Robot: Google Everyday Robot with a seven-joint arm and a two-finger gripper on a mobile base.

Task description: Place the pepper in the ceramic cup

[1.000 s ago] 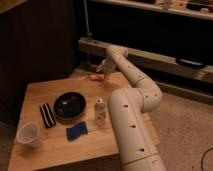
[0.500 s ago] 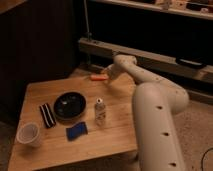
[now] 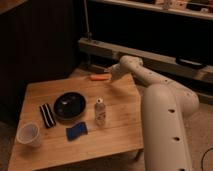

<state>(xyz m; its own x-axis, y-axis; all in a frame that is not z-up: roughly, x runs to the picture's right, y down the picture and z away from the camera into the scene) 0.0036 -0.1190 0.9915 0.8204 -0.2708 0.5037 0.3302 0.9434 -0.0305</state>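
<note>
The orange pepper [image 3: 100, 77] is at the far edge of the wooden table [image 3: 120, 127], with its right end at the tip of my gripper [image 3: 111, 75]. My gripper reaches in from the right, at the end of the white arm [image 3: 150, 82]. It is part open and does not hold the pepper, which rests on the table. The whitish ceramic cup [image 3: 28, 134] stands upright at the table's near left corner, far from the gripper.
A wide black bowl [image 3: 69, 105] sits mid-table. A slim clear bottle [image 3: 100, 111] stands to its right, a blue object [image 3: 76, 131] lies in front, and a black striped object [image 3: 46, 115] lies to its left. Dark shelving runs behind the table.
The arm's thick lower part has swung to the right, off the table's right side. The gripper has stayed at the pepper near the far edge.
</note>
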